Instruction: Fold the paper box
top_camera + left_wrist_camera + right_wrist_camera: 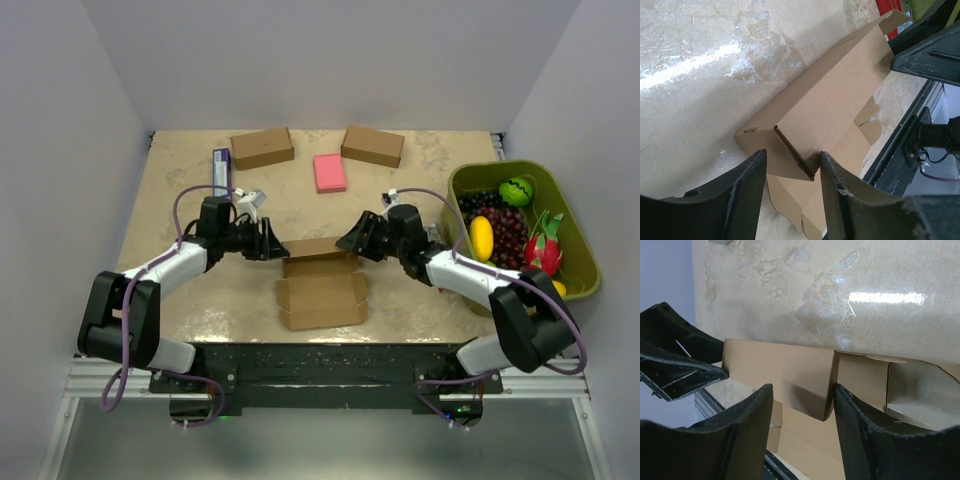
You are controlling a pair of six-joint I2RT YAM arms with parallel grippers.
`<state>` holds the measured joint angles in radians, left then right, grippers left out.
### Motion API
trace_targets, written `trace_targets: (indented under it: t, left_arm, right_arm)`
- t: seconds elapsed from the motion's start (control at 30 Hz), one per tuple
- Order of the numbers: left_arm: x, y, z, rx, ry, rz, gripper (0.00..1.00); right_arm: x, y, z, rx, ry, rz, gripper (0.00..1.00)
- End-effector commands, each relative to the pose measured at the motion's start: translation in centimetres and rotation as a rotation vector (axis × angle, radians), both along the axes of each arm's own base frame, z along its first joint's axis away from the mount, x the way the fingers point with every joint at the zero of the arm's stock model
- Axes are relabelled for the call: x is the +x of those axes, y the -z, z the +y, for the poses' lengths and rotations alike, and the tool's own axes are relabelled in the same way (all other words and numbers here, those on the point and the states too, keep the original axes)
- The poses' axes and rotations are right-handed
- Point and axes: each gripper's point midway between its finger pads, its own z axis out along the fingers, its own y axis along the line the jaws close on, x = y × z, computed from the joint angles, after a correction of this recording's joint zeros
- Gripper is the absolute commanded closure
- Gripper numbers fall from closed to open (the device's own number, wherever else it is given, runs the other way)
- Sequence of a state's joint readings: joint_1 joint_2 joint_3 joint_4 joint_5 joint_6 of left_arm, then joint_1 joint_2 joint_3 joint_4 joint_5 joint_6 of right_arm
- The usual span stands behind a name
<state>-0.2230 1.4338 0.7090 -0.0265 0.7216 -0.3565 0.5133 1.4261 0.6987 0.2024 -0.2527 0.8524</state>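
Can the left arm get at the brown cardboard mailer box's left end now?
Probably yes: the left gripper straddles the brown cardboard mailer box at its raised left end, jaws open; nothing blocks it.

Finish: matt cardboard, glossy table top, black plastic fingers

The paper box [322, 285] is plain brown cardboard, matt and smooth, with darker raw cut edges. The table [180, 170] top is a beige marbled surface, glossy, with bright reflections and pale smears. The fingers of the left gripper [792, 155] and right gripper [803, 387] are black plastic, matt, finely grained, with pale scuffed edges.
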Motion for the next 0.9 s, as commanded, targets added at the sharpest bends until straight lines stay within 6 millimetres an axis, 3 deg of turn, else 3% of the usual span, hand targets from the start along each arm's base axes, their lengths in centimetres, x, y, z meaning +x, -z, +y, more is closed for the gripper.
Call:
trace_targets:
  t: [0.0,0.5,0.77,0.8,0.87]
  left_arm:
    - [-0.3,0.7,-0.1,0.015,0.007,0.016,0.50]
    - [-0.4,0.5,-0.2,0.010,0.011,0.011,0.50]
    - [-0.4,0.5,-0.3,0.007,0.013,0.012,0.51]
    - [-0.4,0.4,-0.4,0.002,0.018,0.012,0.50]
    - [-0.5,0.4,-0.4,-0.001,0.019,0.012,0.51]
  right_arm:
    - [-0.3,-0.3,1.2,0.093,-0.026,0.017,0.46]
    - [-0.6,-1.0,1.8,0.380,0.076,0.056,0.60]
    - [-0.4,-1.7,0.9,0.439,0.149,0.051,0.78]
    - [-0.4,-1.7,0.4,0.447,0.188,0.056,0.90]
    - [-0.3,-1.6,0.3,0.452,0.203,0.066,0.98]
